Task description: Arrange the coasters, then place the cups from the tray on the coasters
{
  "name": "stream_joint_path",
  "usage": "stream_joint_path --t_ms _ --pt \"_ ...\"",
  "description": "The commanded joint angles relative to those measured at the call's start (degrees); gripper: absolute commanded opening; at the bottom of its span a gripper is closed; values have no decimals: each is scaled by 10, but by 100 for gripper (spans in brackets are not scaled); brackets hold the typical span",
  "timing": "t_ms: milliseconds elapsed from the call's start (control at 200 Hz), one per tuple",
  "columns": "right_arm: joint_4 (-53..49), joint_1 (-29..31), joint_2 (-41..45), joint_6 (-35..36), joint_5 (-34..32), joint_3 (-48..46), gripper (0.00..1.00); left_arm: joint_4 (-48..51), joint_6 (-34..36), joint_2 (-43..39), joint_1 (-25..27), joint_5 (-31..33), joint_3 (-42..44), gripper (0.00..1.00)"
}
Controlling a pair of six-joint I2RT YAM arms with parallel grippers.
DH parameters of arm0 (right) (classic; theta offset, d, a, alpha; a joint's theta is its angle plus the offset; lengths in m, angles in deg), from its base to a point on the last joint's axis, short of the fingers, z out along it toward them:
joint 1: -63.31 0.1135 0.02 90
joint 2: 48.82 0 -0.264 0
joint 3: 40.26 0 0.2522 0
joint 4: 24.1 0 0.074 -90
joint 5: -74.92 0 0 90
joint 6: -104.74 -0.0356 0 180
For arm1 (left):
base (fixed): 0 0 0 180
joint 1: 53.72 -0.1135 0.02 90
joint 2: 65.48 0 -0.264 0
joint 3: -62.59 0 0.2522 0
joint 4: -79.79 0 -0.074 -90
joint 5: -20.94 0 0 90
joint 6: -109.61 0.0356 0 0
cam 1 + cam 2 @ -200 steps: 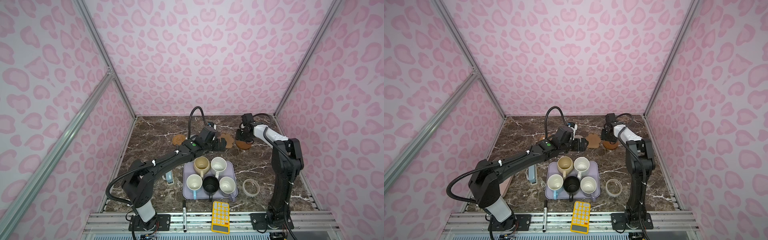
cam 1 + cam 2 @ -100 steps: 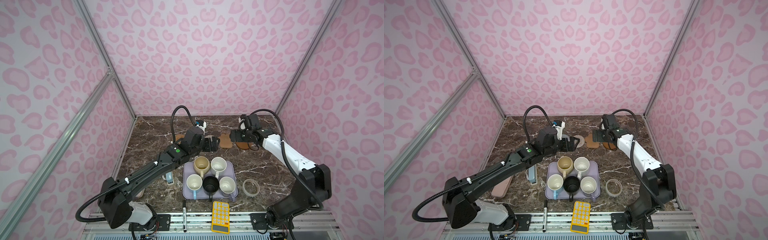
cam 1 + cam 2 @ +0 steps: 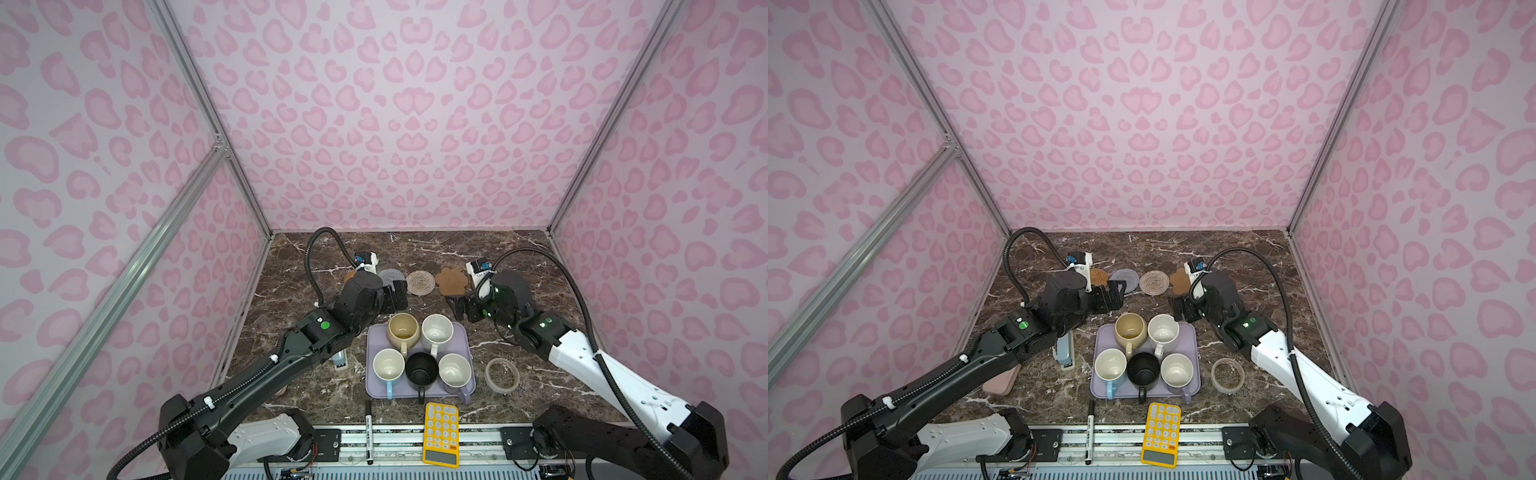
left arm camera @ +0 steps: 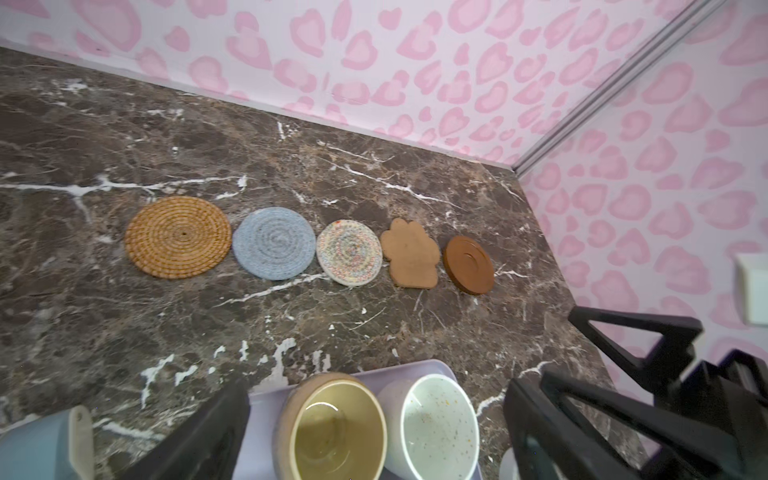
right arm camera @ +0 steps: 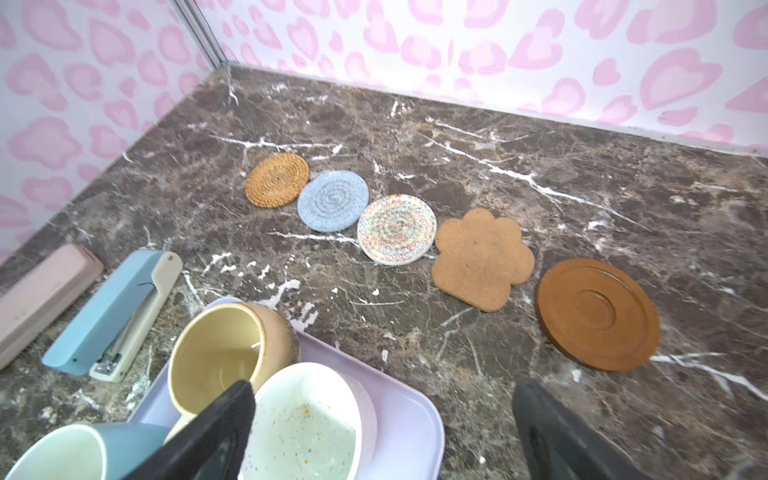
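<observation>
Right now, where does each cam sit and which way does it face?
Top views: high in front, looking down and back; both arms, left claw, right claw show.
Left wrist: behind the left claw, facing the coasters and the back right corner; its open fingers show.
Right wrist: behind the right claw, facing the coasters and the back left corner; its open fingers show.
Shared: both wrist views catch all five coasters, beige mug, speckled mug.

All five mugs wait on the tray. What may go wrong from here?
The beige mug and the speckled mug stand tight together on the tray; the open right pincer may knock one while taking its neighbour. The orange coaster and the grey-blue coaster lie very close, so mugs set there may bump.
</observation>
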Motion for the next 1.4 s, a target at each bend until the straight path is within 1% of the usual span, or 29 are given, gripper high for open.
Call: stream_joint_path --t_ms 0,35,85,200,260,330,375,385,440,505,555,585,610,660,760,880,1055,1275,1395 --pt "147 -1 31 15 100 -62 98 29 -10 -7 0 -21 1 97" --pt "161 -1 37 22 112 -75 98 30 -17 -8 -1 -46 6 97" --pt "155 0 39 19 118 -76 98 43 -31 -8 0 -80 8 97" --pt "98 2 11 35 154 -39 98 134 -54 28 3 -141 -24 97" --pt "64 2 -7 44 166 -15 96 172 -54 50 9 -157 -35 99" --pt "36 2 -22 54 163 5 95 200 -51 71 18 -170 -38 99" --pt "26 2 -30 55 161 10 94 222 -46 85 23 -166 -43 92" --pt "23 3 -31 56 161 11 94 223 -46 89 25 -164 -44 88" --pt "17 3 -36 59 164 15 94 248 -44 105 33 -147 -52 82" --pt "18 3 -37 61 165 12 94 263 -42 118 38 -134 -56 76" --pt "24 3 -36 62 163 9 94 265 -39 127 39 -131 -56 74" --pt "27 3 -36 62 160 8 94 265 -38 134 39 -130 -57 72" --pt "27 3 -35 62 159 7 94 264 -36 140 39 -130 -58 68" --pt "25 3 -33 63 155 7 94 261 -30 154 41 -135 -61 65" --pt "26 2 -30 65 151 4 94 262 -24 180 50 -142 -74 64" --pt "35 2 -26 64 144 -4 94 277 -14 210 57 -125 -88 63" --pt "44 2 -24 63 137 -11 94 279 -8 245 60 -122 -94 62" --pt "42 2 -24 63 121 -11 94 282 -10 268 70 -119 -100 61" --pt "43 2 -22 63 117 -11 94 286 -14 278 73 -106 -103 59"
